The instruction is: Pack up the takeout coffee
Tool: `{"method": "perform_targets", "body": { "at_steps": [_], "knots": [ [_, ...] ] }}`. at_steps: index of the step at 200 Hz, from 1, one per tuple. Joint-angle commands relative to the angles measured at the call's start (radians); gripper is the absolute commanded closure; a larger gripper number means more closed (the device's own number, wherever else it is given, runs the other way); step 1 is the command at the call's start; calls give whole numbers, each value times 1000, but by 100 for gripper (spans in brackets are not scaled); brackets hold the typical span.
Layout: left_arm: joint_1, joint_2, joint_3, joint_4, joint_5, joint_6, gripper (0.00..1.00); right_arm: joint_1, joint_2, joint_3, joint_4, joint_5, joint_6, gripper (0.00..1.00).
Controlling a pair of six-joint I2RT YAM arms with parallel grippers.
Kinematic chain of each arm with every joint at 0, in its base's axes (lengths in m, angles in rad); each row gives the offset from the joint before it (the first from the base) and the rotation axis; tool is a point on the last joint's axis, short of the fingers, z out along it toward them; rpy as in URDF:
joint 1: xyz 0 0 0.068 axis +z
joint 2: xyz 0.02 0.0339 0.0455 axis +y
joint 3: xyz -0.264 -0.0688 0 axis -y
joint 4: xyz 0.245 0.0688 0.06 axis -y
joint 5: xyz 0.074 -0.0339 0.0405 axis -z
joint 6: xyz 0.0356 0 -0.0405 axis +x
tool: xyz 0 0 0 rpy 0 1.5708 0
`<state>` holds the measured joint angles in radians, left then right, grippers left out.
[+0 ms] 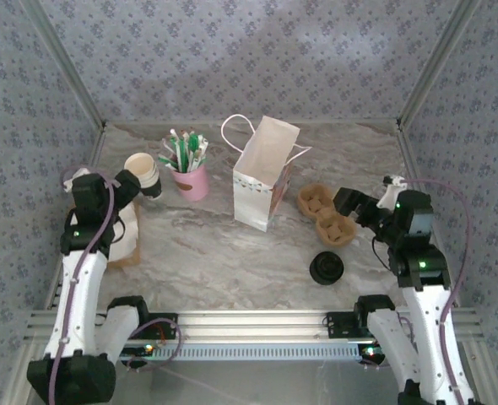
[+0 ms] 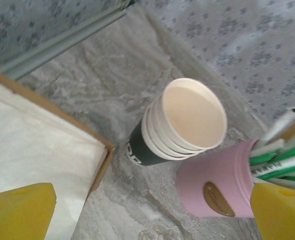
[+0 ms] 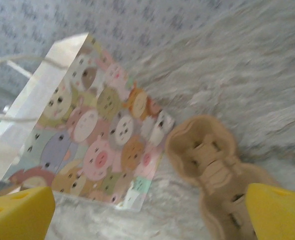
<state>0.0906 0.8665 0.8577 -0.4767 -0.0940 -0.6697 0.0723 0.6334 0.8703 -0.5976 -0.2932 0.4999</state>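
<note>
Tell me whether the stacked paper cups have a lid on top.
No, the stacked paper cups are open at the top, with the cream inside showing.

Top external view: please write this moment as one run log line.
left gripper jaws open near paper cup stack | right gripper jaws open near cup carrier | paper bag upright

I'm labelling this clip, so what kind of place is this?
Probably a lab booth staged as a coffee takeout counter: stacked paper cups, a cardboard cup carrier and a paper bag on a marble-look table, fenced by patterned cloth walls.
</note>
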Motion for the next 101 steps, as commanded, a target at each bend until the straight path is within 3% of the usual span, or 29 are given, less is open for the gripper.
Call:
{"method": "perform_targets", "body": {
  "at_steps": [1,32,54,101],
  "knots": [
    [60,117,124,-64,114,-77,0,122,13,16,30,-75,-10,1],
    [89,301,281,-210,58,-100,5,391,68,27,-18,90,-76,6],
    [90,402,371,-277,6,-110,18,548,98,4,-61,255,-98,8],
    [92,614,573,-397,16,-107,34,709,154,-79,-27,402,-52,9]
  ]
}}
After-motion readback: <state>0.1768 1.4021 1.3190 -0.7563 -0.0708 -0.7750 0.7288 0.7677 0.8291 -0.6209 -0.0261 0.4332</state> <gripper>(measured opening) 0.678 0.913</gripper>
